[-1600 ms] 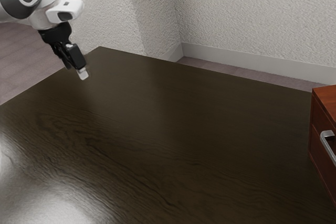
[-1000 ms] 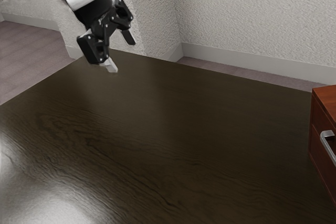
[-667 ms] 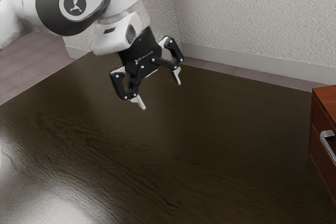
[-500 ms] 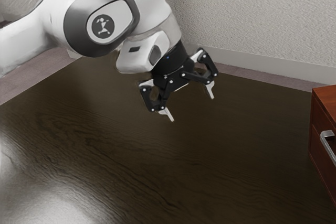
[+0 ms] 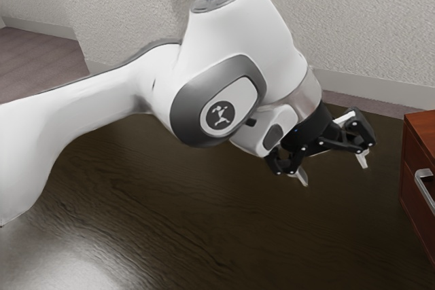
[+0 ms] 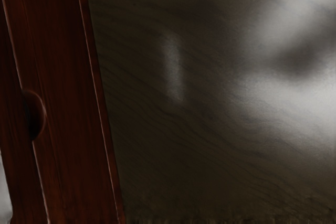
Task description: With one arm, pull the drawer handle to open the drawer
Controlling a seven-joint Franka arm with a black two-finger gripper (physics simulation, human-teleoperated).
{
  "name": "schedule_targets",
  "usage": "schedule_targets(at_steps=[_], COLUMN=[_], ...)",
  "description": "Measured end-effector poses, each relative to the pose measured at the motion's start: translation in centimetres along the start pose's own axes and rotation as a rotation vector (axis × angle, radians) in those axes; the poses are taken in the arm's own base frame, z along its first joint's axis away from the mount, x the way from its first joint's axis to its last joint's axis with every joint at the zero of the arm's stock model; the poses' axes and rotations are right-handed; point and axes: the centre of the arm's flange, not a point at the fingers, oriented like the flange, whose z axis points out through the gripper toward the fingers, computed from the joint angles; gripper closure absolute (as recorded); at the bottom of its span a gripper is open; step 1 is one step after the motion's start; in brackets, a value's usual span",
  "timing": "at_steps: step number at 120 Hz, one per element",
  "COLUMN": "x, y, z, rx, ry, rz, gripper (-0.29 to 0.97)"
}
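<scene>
A big white arm [image 5: 217, 110] reaches over a dark wooden table [image 5: 170, 236] from the exterior view's left. At its end is a black gripper [image 5: 332, 170]. It hangs in the air above the table. Its two fingers [image 5: 300, 178] are spread wide apart, with nothing between them. The gripper is let go and holds nothing.

At the exterior view's right edge a small red-brown wooden cabinet [image 5: 420, 125] stands on the table. It is cut off by the edge, so just one corner shows. On its front is the drawer [image 5: 410, 181]. A shiny grey drawer handle [image 5: 425, 188] sticks out from the drawer front. The drawer looks pushed in. Its inside is hidden, so I cannot tell what is in it.

The gripper is near the cabinet but apart from it. It is to the left of the drawer handle and a bit higher, and it does not touch it. The fingertips point toward the cabinet side.

In the wrist view the same red-brown cabinet [image 6: 63, 103] fills one side, and it has a small round dent [image 6: 32, 115] in the wood. Beside it lies the dark table [image 6: 220, 129] with soft light patches on it.

Far behind the table is a bumpy white wall [image 5: 367, 18].
</scene>
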Motion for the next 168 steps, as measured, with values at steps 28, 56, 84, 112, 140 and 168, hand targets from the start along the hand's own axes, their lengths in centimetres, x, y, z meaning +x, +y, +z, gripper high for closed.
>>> schedule_targets(at_steps=[28, 56, 84, 112, 140, 168], x=[0.7, 3.4, 5.6, 6.1, 5.3, 4.4], y=[-1.6, -3.6, -5.0, -5.9, -6.5, -7.1], z=[1.4, 0.9, 2.8, 4.3, 6.6, 7.8], rx=[0.039, 0.078, 0.066, 0.054, 0.028, 0.035], ry=[-0.032, -0.035, -0.015, -0.015, -0.022, -0.023], rz=[0.090, 0.183, 0.240, 0.251, 0.217, 0.176], gripper=[0.00, 0.00, 0.00, 0.00, 0.00, 0.00])
